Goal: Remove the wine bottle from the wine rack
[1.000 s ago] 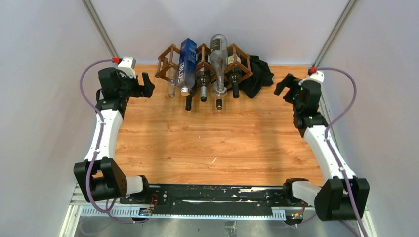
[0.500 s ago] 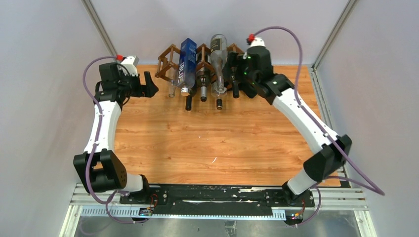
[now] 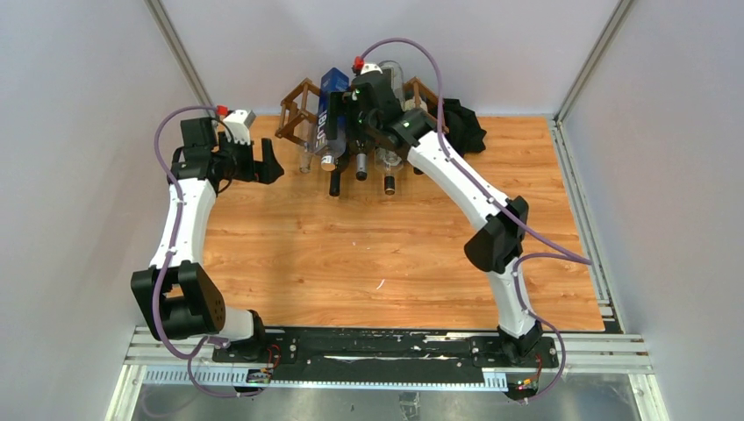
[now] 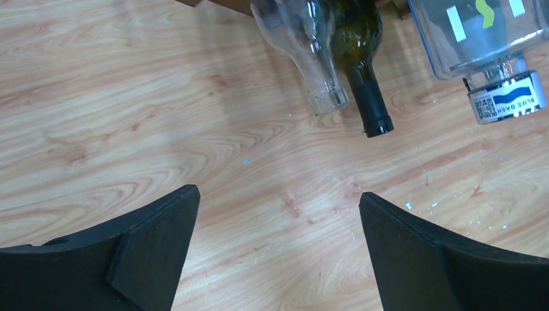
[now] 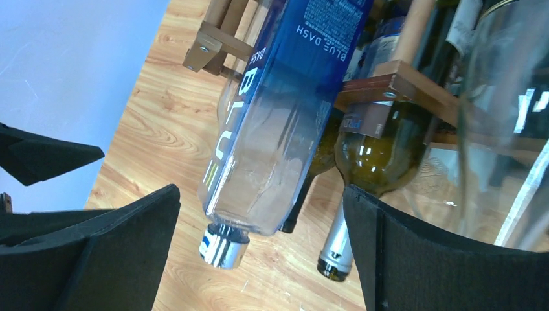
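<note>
Bottles: at least five | wine rack: one | pincers: two, open

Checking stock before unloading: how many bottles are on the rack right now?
At least 6 in view on the wine rack, left to right: small clear bottle, blue bottle, black-necked bottle, silver-necked bottle, large clear bottle, black-capped bottle under it. The right arm may hide more.

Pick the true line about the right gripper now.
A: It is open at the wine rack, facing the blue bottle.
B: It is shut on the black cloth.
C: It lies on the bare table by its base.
A: in the right wrist view the right gripper has its fingers spread wide, with the blue bottle on the wine rack showing between them, not gripped.
</note>
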Robot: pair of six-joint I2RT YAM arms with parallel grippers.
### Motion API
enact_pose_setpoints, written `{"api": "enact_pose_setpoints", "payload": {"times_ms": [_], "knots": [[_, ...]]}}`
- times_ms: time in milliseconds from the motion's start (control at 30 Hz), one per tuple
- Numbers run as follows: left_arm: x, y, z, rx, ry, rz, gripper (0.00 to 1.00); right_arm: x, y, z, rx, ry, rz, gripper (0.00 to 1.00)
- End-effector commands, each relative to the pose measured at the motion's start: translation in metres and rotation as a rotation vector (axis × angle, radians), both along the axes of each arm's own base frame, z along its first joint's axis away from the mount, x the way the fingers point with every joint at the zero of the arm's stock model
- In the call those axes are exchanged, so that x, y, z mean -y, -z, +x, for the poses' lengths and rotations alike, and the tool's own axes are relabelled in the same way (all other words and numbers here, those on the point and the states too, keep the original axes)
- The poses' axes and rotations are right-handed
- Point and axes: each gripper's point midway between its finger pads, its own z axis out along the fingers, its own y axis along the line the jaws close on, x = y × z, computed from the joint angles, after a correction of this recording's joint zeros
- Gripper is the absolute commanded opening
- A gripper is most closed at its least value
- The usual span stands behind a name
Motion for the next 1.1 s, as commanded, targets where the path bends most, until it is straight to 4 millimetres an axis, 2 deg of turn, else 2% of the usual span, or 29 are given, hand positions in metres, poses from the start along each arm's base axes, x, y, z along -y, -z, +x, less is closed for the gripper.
{"api": "enact_pose_setpoints", "payload": {"times_ms": [0,100,233,567,733,933,1067], "knots": [[0.006,0.012,-0.011,-0.035,0.056,-0.018,1.00,-0.016,0.021,0.000,-0.081,-0.021,0.017,1.00],[0.009,0.018,-0.015,-0.046,0.080,-0.026,1.00,-0.026,0.035,0.006,-0.104,-0.024,0.031,1.00],[0.015,0.022,-0.020,-0.057,0.114,-0.041,1.00,-0.034,0.044,0.012,-0.108,-0.026,0.052,1.00],[0.024,0.013,-0.032,-0.039,0.171,-0.054,1.00,-0.053,0.064,0.026,-0.145,-0.024,0.128,0.99],[0.031,0.005,-0.037,-0.021,0.206,-0.078,1.00,-0.063,0.078,0.034,-0.175,-0.020,0.172,0.92],[0.035,0.001,-0.038,-0.015,0.225,-0.098,1.00,-0.065,0.071,0.038,-0.169,-0.016,0.214,0.84],[0.036,0.002,-0.040,-0.017,0.231,-0.099,1.00,-0.064,0.060,0.038,-0.154,-0.022,0.238,0.62]]}}
